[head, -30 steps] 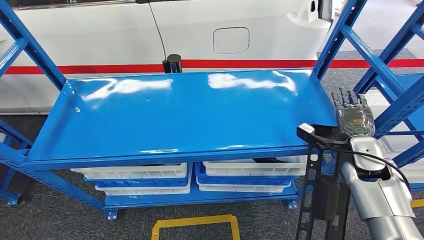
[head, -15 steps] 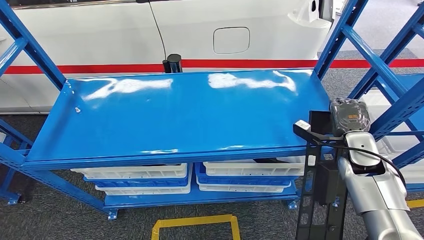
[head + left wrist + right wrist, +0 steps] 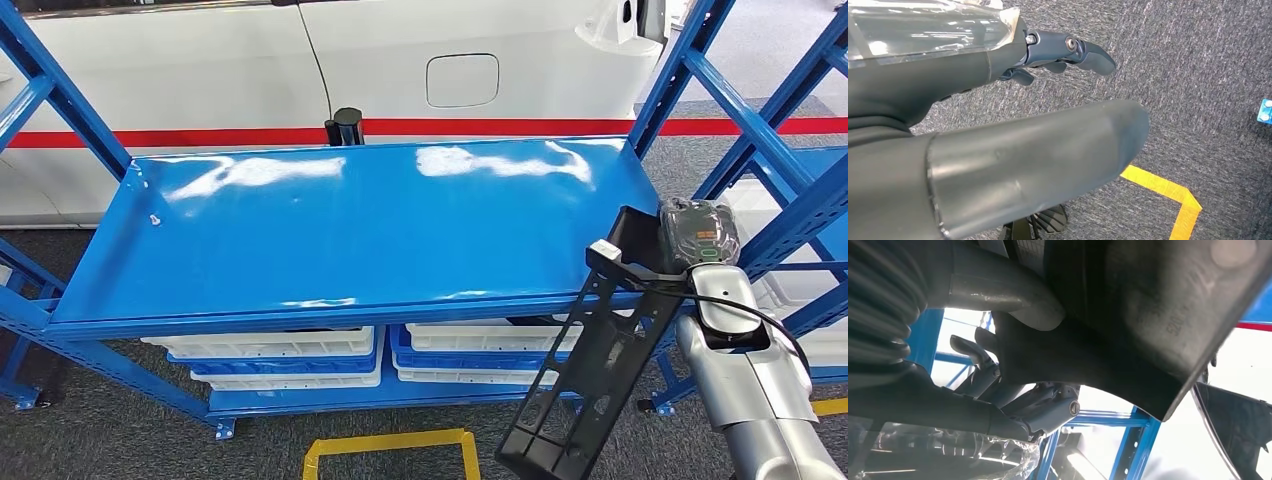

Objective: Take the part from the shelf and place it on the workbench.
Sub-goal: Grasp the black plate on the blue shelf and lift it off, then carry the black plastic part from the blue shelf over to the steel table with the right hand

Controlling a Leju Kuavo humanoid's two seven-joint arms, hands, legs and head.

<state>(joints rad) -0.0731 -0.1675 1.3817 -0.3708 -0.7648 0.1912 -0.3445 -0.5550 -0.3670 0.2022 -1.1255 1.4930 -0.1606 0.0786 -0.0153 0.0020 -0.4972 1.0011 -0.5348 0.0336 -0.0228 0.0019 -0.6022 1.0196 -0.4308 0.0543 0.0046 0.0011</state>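
Black perforated plastic part (image 3: 590, 370), long and flat, hangs tilted off workbench's (image 3: 380, 230) right front corner, gripped at top by right hand (image 3: 698, 232). Glossy blue metal bench top. Left hand (image 3: 998, 145) empty, fingers loose, over grey carpet (image 3: 1198, 75).

A car workshop: blue steel racks (image 3: 715, 95), stacked parts trays (image 3: 270, 345), a white car body (image 3: 420, 60), floor tape (image 3: 390, 440).
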